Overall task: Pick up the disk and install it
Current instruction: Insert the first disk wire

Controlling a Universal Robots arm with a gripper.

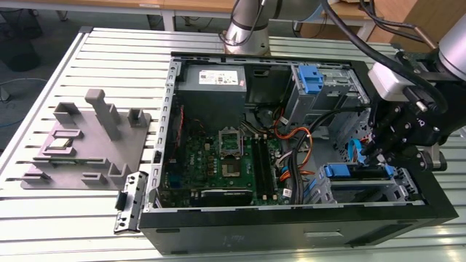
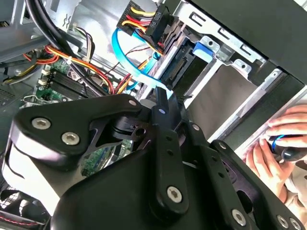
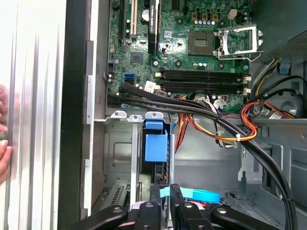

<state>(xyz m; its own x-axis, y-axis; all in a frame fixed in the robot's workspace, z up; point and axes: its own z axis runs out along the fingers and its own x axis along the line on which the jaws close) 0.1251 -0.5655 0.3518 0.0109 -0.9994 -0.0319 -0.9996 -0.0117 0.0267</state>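
Observation:
The disk sits edgewise in the lower drive bay at the front corner of the open computer case, on the exterior view's right, with a blue tab at its end. In the first wrist view the disk lies in its metal cage under a blue tab. My gripper hangs just above this bay, its fingers drawn close together and shut. A light-blue flat cable runs right past the tips. Nothing of the disk is between them.
Thick black cables and orange-yellow wires cross the case beside the bay. A grey power supply and an upright blue latch stand at the back. A grey fixture block lies outside the case. A person's hand is by the case's outer wall.

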